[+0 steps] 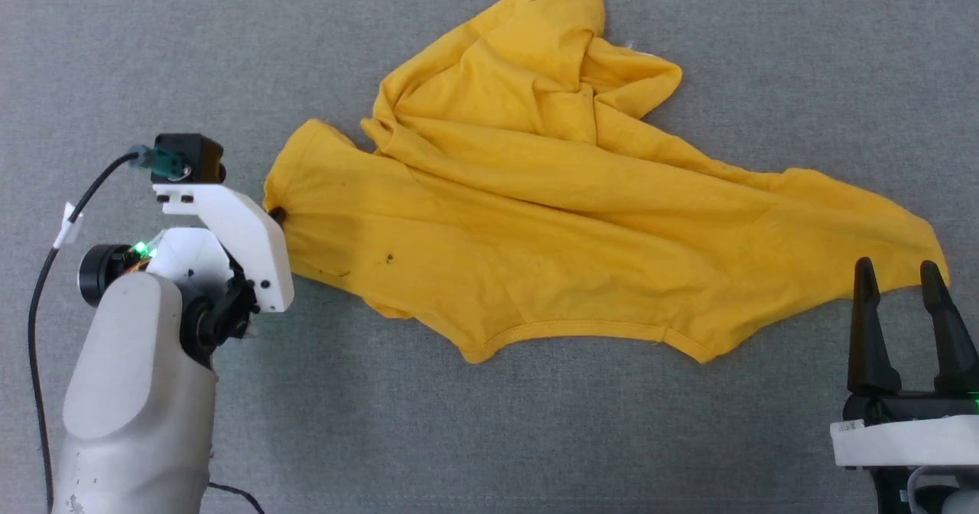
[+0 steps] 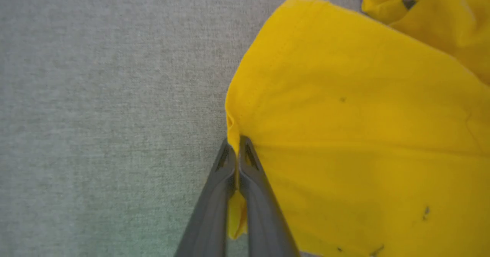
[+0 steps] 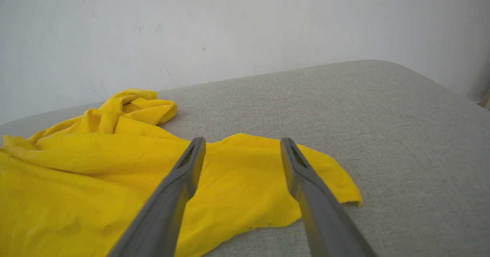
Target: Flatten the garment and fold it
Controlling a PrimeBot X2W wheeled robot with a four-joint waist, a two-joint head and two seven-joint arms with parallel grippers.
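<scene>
Two end effectors in play: the left end effector (image 2: 236,144) is clenched on a pinch of the yellow garment (image 1: 535,216) at its left edge. The right end effector (image 1: 896,271) is released, fingers spread, near its right corner. The garment lies crumpled on the grey table (image 1: 115,40), with a few dark specks (image 1: 389,257) on the fabric.

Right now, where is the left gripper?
The left gripper is at the head view's left, shut on the left edge of the yellow garment on the grey surface.
</scene>
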